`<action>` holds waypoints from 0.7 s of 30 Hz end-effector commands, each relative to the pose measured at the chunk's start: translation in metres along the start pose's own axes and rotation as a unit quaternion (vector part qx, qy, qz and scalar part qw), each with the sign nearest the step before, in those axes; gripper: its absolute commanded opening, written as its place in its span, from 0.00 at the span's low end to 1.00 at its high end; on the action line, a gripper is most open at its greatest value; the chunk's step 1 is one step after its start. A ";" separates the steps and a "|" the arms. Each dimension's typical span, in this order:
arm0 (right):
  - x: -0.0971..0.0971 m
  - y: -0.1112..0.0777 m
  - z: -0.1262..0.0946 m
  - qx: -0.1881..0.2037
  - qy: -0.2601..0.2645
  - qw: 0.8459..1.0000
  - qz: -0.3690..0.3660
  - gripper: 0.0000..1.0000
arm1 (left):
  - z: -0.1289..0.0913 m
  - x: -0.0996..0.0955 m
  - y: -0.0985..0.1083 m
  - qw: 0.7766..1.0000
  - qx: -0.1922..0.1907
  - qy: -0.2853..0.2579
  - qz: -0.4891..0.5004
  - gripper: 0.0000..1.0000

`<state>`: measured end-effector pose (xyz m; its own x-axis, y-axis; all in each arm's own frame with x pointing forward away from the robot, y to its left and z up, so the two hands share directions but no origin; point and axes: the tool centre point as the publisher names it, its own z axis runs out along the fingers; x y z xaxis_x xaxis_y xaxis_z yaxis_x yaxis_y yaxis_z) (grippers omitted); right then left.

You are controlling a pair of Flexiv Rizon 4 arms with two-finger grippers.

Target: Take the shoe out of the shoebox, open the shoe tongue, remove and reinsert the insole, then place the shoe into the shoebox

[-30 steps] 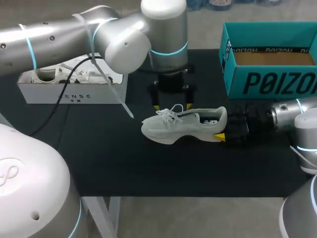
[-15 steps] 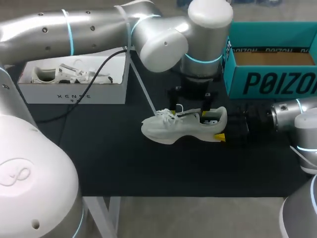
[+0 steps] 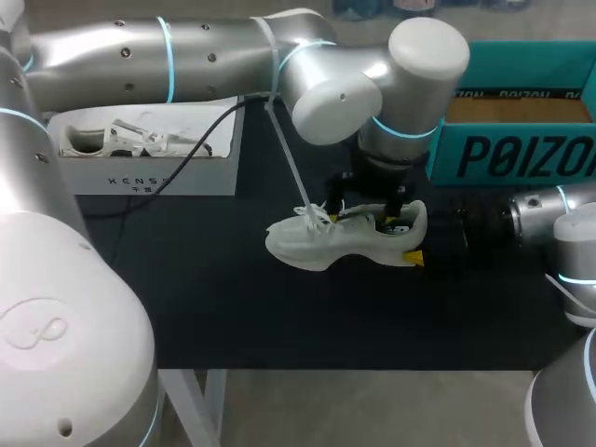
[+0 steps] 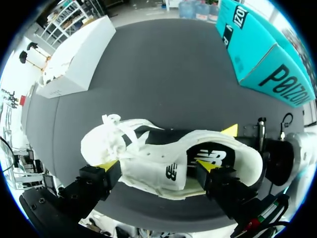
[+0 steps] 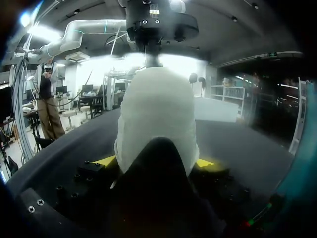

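A white sneaker (image 3: 317, 244) stands upright on the black mat, toe toward the left, laces loose. My right gripper (image 3: 416, 244) is shut on its heel, and in the right wrist view the heel (image 5: 156, 114) fills the space between its yellow tips. My left arm reaches past the middle from the left. Its gripper (image 3: 366, 216) hangs over the shoe's opening, open, with its fingers straddling the sneaker (image 4: 148, 161) at mid-length. The teal shoebox (image 3: 521, 154) stands open at the back right.
A white box (image 3: 140, 172) holding another pale shoe sits at the back left. A black cable from my left arm drapes over the mat beside it. The teal shoebox (image 4: 262, 49) is close behind my right gripper.
My left arm has swung right and come down, from behind the shoe's toe to over its opening. The shoe and my right gripper have stayed where they were.
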<state>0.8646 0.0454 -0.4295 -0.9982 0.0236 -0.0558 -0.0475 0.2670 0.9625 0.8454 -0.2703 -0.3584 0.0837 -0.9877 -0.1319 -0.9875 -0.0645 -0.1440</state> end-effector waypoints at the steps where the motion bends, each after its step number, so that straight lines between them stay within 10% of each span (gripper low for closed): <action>1: 0.000 -0.005 0.003 0.001 -0.001 1.000 0.000 0.00 | -0.003 0.008 0.003 1.000 0.010 -0.012 0.002 1.00; 19: 0.000 -0.005 0.003 0.001 -0.001 1.000 0.000 0.00 | 0.019 -0.007 -0.002 0.998 0.010 -0.061 -0.013 1.00; 21: 0.000 -0.005 0.003 0.001 -0.001 1.000 0.000 0.00 | 0.019 -0.008 -0.001 0.998 0.011 -0.065 -0.013 0.78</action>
<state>0.8646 0.0454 -0.4295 -0.9982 0.0235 -0.0558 -0.0475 0.2669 0.9625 0.8494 -0.2565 -0.3761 0.1257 -0.9614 -0.2447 -0.9824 -0.0863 -0.1657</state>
